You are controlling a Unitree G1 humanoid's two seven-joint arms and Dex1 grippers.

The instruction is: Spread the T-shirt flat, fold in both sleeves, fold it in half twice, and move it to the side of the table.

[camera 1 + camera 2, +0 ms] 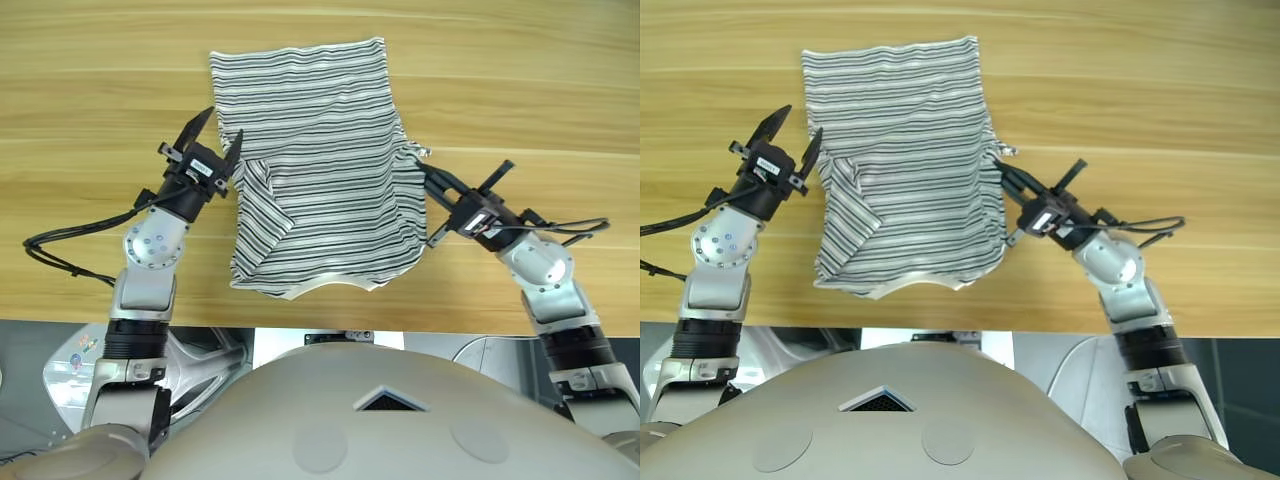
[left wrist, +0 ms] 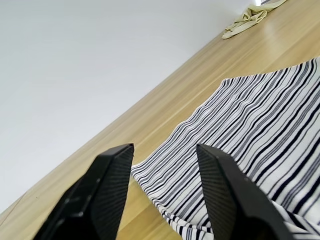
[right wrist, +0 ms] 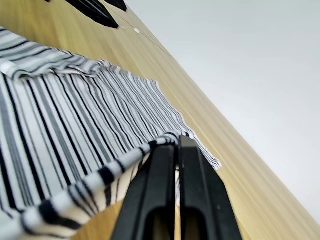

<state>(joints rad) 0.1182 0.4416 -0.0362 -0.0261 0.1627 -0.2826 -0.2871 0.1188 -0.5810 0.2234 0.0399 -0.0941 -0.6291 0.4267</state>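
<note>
Brown wood makes up the table (image 1: 520,90), and a pale wall (image 2: 75,60) stands behind its far edge. A T-shirt (image 1: 320,150) with black and white stripes lies in the middle of the table. Its neck end points at the robot and sits close to the near edge. Its bottom hem lies flat at the far end.

One sleeve (image 1: 258,205) on the robot's left side is folded in and lies on top of the shirt. The cloth on the robot's right side is a bit bunched and wrinkled.

The left gripper (image 1: 226,121) hangs just beside the left edge of the shirt. Its two black fingers (image 2: 107,195) are spread wide apart with nothing between them. One finger is over bare wood and the other is over the stripes.

The right gripper (image 3: 176,142) is at the right edge of the shirt. Its two fingers are pressed together and pinch the striped edge, which is lifted a little off the table.

A small yellow cloth (image 2: 250,15) lies far off on the table, well apart from the shirt.
</note>
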